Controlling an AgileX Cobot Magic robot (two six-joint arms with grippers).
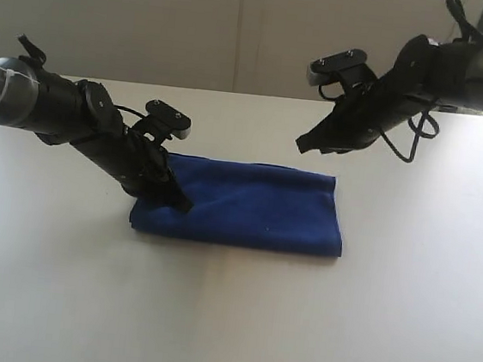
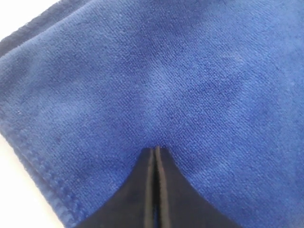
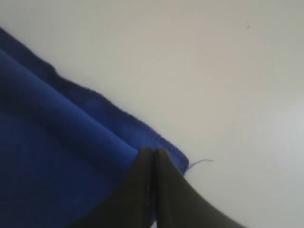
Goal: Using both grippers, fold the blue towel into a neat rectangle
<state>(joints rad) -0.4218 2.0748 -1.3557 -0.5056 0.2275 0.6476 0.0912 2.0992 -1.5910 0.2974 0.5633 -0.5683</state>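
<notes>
The blue towel lies folded into a long rectangle on the white table, layered edges showing at its ends. My left gripper is shut, its tips pressing down on the towel's left part; in the left wrist view the closed tips rest on the blue towel with most likely a bit of cloth between them. My right gripper is shut and hangs in the air above the towel's far right part. In the right wrist view its tips point over a corner of the blue towel, where a loose thread sticks out.
The white table stretches out around the towel on all sides. A pale wall rises behind the table's far edge. Black cables hang from the right arm.
</notes>
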